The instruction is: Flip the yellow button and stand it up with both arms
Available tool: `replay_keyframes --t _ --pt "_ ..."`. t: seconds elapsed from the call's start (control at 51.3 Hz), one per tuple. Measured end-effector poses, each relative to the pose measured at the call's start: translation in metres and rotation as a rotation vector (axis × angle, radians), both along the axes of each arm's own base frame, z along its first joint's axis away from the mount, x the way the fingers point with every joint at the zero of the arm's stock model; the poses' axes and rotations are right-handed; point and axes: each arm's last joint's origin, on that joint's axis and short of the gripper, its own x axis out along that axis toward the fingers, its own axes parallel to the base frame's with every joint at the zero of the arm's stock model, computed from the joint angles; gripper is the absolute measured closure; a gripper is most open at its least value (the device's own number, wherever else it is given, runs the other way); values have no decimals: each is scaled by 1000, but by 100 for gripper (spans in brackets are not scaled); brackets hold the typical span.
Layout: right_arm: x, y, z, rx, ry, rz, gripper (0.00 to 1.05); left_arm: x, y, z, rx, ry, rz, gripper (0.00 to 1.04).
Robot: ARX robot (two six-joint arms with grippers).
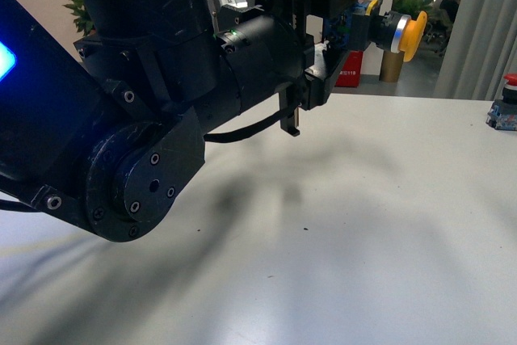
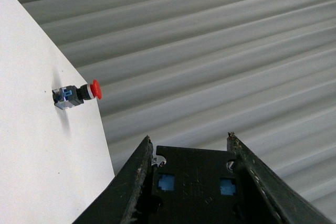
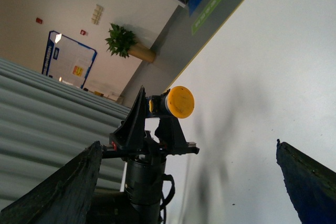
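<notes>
White table [image 1: 363, 224]; left gripper [image 1: 353, 20] clamps yellow button [image 1: 411, 35] aloft (cap sideways).

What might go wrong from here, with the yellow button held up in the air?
The yellow button hangs above the table in the left gripper; a slip could drop it. The right gripper is wide open facing its round cap; closing on that cap might give a poor hold. The red button sits by the table's edge, where a sweeping move could knock it off.
</notes>
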Motion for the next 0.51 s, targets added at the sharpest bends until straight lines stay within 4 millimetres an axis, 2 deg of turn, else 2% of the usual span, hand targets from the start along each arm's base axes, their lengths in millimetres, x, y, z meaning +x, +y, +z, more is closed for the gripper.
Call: replay_keyframes --t 0.175,0.37,0.506 --pt "14 3 5 123 62 -10 7 0 0 0 0 0 0 69" --pt "31 8 -3 239 200 -61 7 0 0 0 0 0 0 69" --pt "44 15 -7 332 225 -91 7 0 0 0 0 0 0 69"
